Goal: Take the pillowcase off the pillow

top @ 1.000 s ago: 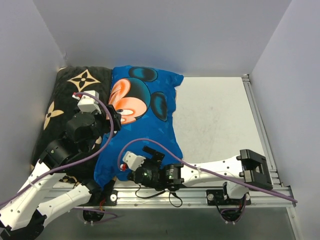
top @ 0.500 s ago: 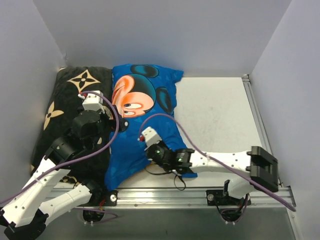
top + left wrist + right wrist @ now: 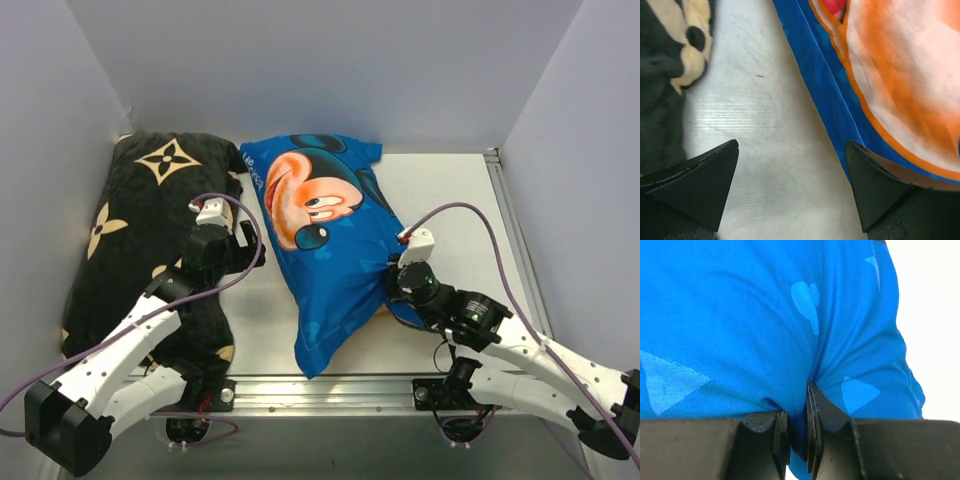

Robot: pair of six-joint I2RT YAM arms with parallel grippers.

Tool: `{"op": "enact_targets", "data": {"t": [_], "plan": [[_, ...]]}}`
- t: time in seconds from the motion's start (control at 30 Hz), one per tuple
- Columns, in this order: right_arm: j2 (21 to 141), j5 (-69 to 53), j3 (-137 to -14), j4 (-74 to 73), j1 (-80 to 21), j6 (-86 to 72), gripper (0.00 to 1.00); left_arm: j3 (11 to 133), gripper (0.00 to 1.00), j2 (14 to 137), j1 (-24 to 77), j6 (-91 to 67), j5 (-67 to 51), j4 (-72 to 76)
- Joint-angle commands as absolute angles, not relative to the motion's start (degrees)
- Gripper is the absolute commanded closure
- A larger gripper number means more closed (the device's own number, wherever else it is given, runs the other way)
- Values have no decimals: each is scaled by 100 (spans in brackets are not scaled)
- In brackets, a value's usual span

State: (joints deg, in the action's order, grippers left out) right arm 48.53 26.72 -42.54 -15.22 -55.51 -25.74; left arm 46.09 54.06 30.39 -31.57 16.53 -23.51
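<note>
The bright blue pillowcase (image 3: 335,255) with the cartoon mouse print lies plump and slanted across the middle of the table. The pillow is hidden inside it. My right gripper (image 3: 393,287) is at the pillowcase's right side, shut on a pinched fold of the blue fabric (image 3: 765,315); in the right wrist view the jaws (image 3: 799,435) squeeze the cloth between them. My left gripper (image 3: 250,250) stands wide open over bare table just left of the pillowcase, and holds nothing. In the left wrist view (image 3: 792,192) the pillowcase's blue edge (image 3: 827,85) runs past its right finger (image 3: 880,190).
A black cushion (image 3: 150,230) with tan flower marks lies along the left wall and shows at the left of the left wrist view (image 3: 665,75). White walls close in the back and sides. A metal rail (image 3: 520,250) borders the table's right edge.
The right gripper closed on the pillowcase and swung it right, away from the black cushion. The left arm came down and now hangs over the gap between them.
</note>
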Motion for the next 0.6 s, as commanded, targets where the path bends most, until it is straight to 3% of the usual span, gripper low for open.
{"op": "enact_targets", "data": {"t": [0.0, 0.2, 0.57], "plan": [[4439, 2462, -4719, -1871, -5318, -3032, 100, 4281, 2, 5475, 2848, -3717, 916, -436], [4166, 2171, -4966, -2197, -5089, -3041, 100, 3560, 3, 6020, 2777, -4358, 607, 1613], [3903, 1916, -5211, -2593, -4957, -3076, 100, 3682, 3, 7574, 2681, -4974, 106, 3366]]}}
